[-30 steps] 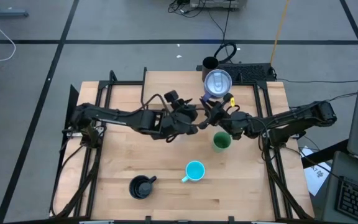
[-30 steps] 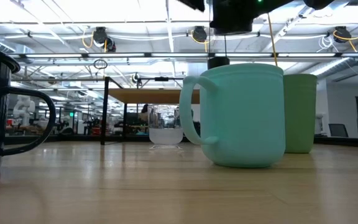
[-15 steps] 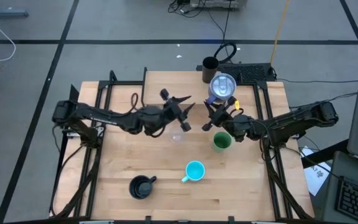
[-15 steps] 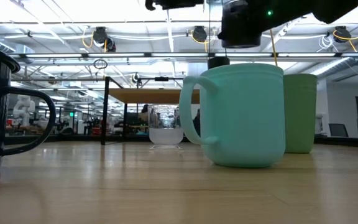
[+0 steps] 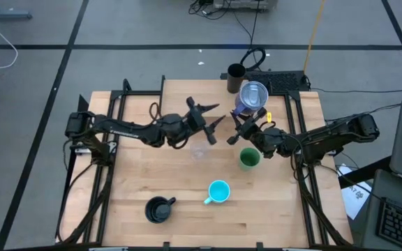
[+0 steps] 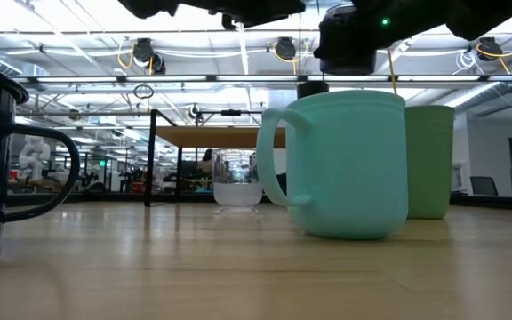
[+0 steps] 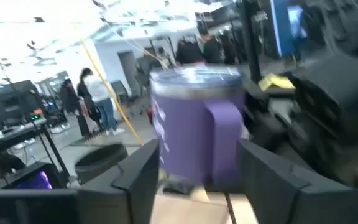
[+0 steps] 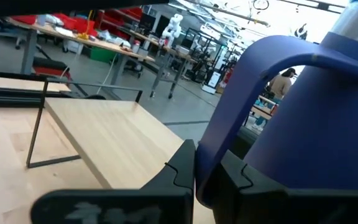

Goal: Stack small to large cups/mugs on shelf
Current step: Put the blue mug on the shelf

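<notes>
One tool pinching purple mug's handle

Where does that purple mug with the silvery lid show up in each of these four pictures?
High view: purple mug near the table's far edge, right gripper on its handle.
Low view: top edge, right of center.
Left wrist view: center.
Right wrist view: fills the right side.
Shared landmark: its handle.

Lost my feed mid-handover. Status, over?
Right gripper shut on purple mug handle, mug over shelf. Left gripper open, beside mug. Glass below left gripper; nothing blocking.
</notes>
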Controlling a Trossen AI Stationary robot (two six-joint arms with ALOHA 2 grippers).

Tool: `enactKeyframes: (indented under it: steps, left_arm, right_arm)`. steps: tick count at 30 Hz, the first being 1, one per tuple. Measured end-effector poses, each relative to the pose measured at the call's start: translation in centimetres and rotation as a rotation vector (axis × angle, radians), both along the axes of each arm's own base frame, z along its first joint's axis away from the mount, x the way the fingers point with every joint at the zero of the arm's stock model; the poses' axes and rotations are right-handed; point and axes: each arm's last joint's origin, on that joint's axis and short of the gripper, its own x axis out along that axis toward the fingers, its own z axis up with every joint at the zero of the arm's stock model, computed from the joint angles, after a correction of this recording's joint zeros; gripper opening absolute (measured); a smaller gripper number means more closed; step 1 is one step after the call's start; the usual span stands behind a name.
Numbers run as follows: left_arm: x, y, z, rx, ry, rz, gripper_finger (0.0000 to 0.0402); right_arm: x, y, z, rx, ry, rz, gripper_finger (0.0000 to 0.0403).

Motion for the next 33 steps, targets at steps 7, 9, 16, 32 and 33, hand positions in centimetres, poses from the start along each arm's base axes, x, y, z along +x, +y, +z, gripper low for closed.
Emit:
enactKeyframes:
  steps: [7,9,16,32,33]
  left_arm:
    - [2.6,0.2,-0.5,0.030,0.036,-0.012,0.0278]
    - [2.7,0.2,-0.5,0.026,0.055,-0.016,0.0279]
    - [2.8,0.2,-0.6,0.021,0.077,-0.059,0.0256]
    - [2.9,1.2,-1.1,0.031,0.135,-0.148,0.0196]
    - [2.9,1.2,-1.1,0.031,0.135,-0.148,0.0187]
  right_arm:
    - [0.0,0.0,-0.1,0.002,0.008,0.001,0.0012]
    - [-0.1,0.0,-0.3,-0.005,0.025,0.001,0.0012]
    - [-0.2,0.0,-0.4,-0.048,0.073,0.023,0.0012]
    - [0.1,0.0,-0.6,-0.142,0.178,0.147,0.0012]
    - [0.1,0.0,-0.6,-0.145,0.180,0.146,0.0012]
